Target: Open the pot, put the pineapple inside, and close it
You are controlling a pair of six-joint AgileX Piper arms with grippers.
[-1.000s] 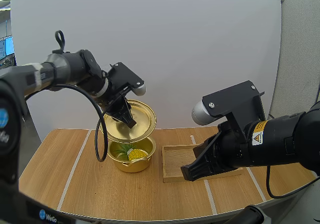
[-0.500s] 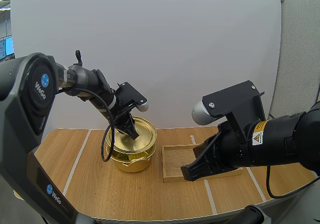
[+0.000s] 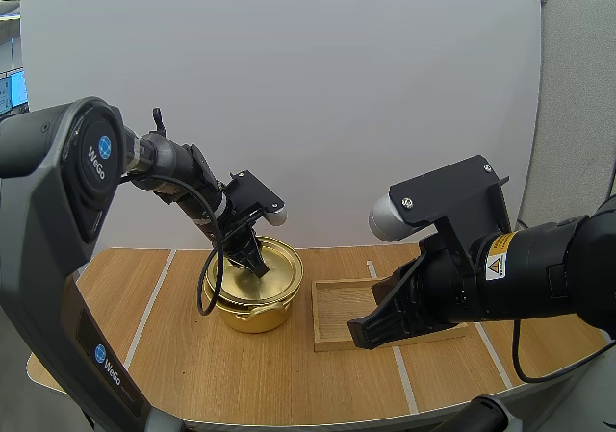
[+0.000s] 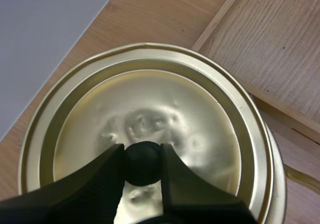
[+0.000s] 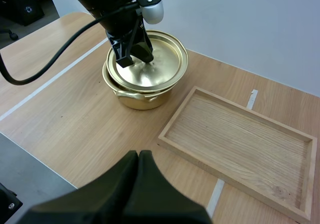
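My left gripper point(image 4: 142, 156) pinches the black knob point(image 4: 142, 164) of the lid point(image 4: 150, 109) between its fingertips. The lid sits on the gold pot point(image 3: 252, 315). The pot stands on the table point(image 3: 173, 355), just left of the tray point(image 3: 337, 302). My right gripper point(image 5: 139, 156) hovers above the table near the tray's front edge, fingers pressed together and holding nothing.

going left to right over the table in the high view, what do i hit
pot, with the lid over it, pinched at the knob by the left gripper → wooden tray
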